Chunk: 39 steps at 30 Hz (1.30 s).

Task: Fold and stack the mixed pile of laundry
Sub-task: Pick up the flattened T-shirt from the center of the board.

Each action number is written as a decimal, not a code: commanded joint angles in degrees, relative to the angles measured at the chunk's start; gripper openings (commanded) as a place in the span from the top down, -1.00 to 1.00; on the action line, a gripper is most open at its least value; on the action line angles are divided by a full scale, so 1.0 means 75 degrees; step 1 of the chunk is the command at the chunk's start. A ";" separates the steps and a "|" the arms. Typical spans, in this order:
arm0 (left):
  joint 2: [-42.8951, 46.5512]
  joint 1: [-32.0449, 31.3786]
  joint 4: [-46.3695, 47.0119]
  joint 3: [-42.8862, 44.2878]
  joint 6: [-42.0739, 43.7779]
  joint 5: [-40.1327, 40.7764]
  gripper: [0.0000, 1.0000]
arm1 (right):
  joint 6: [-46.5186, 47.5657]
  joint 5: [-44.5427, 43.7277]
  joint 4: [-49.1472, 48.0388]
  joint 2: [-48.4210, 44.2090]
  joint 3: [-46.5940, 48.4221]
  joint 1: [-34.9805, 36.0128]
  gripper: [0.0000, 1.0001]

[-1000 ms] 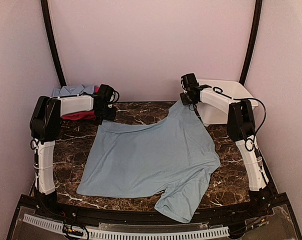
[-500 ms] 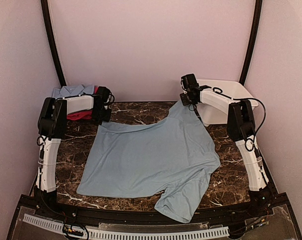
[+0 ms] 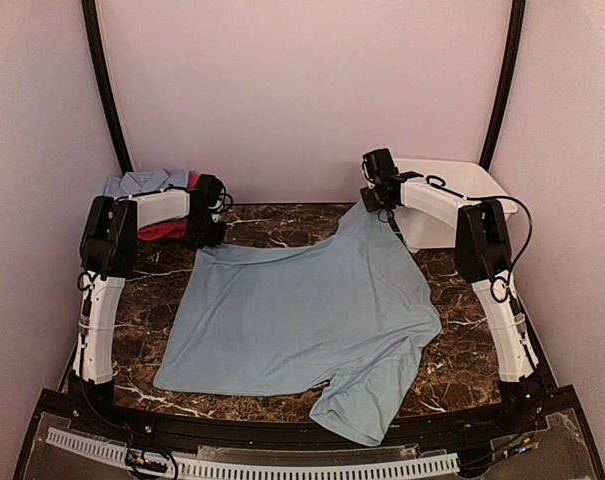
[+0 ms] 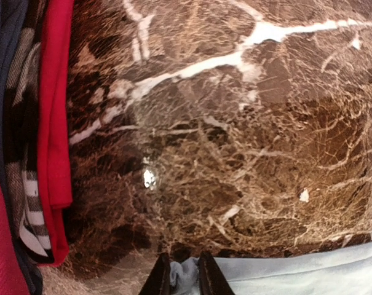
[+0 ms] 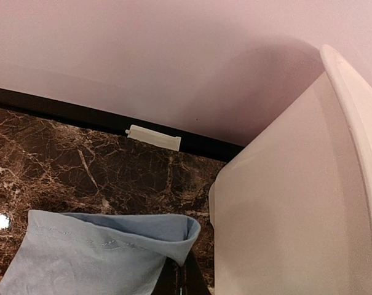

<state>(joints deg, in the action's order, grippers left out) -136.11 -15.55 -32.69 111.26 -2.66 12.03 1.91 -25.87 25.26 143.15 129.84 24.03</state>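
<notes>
A pale blue tee (image 3: 302, 310) lies spread across the dark marble table, one sleeve hanging toward the near edge. At its far left corner, my left gripper (image 3: 210, 238) is low on the table. In the left wrist view its jaws (image 4: 183, 276) pinch a small bunch of the tee's (image 4: 308, 273) edge. My right gripper (image 3: 374, 200) is shut on the far right corner and holds it lifted off the table. In the right wrist view the cloth (image 5: 93, 252) folds over the closed fingertips (image 5: 182, 279).
A stack of clothes sits at the far left: a blue collared shirt (image 3: 147, 183) on top, with red (image 4: 53, 123) and striped (image 4: 32, 203) pieces under it. The white tub (image 3: 452, 180) stands at the far right, close beside my right gripper, its wall (image 5: 296, 203) filling the right side of that view.
My left arm has lowered toward the table, and its jaws have closed on the tee's far left corner. The right arm and the tee's lifted corner have not moved.
</notes>
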 commanded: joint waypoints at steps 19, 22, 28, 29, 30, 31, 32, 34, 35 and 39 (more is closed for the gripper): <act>0.0137 0.0269 0.0977 0.0451 0.0307 0.0664 1.00 | 0.0408 -0.0180 -0.0621 -0.0500 -0.0073 0.0002 1.00; 0.0198 0.0269 0.0926 0.0406 0.0310 0.0560 1.00 | 0.0418 0.0086 -0.0606 -0.0696 -0.0243 0.0034 1.00; 0.0781 0.0269 0.1237 -0.0148 0.0545 0.0117 1.00 | 0.0442 0.0659 -0.0868 -0.1489 -0.1102 0.0142 1.00; 0.0931 0.0263 0.1307 -0.0203 0.0561 0.0018 1.00 | 0.0437 0.0729 -0.0896 -0.1602 -0.1218 0.0172 1.00; 0.0991 0.0267 0.1327 -0.0319 0.0584 -0.0071 1.00 | 0.0417 0.0768 -0.0878 -0.1704 -0.1301 0.0187 1.00; 0.1124 0.0268 0.1348 -0.0364 0.0631 -0.0105 1.00 | 0.0405 0.0801 -0.0837 -0.1798 -0.1390 0.0205 1.00; 0.1187 0.0269 0.1338 -0.0465 0.0645 -0.0128 1.00 | 0.0391 0.0802 -0.0786 -0.1886 -0.1466 0.0226 1.00; 0.1377 0.0266 0.1354 -0.0681 0.0716 -0.0200 1.00 | 0.0325 0.0854 -0.0640 -0.2068 -0.1654 0.0271 1.00; 0.1537 0.0267 0.1391 -0.0896 0.0764 -0.0246 1.00 | 0.0279 0.0864 -0.0593 -0.2181 -0.1785 0.0305 1.00; 0.2114 0.0269 0.1659 -0.1724 0.0840 -0.0659 1.00 | -0.0056 0.0954 -0.0630 -0.2975 -0.2850 0.0490 1.00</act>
<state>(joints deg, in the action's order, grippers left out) -127.68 -13.98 -22.39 103.63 2.17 10.87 4.21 -20.10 21.96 126.98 114.43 26.20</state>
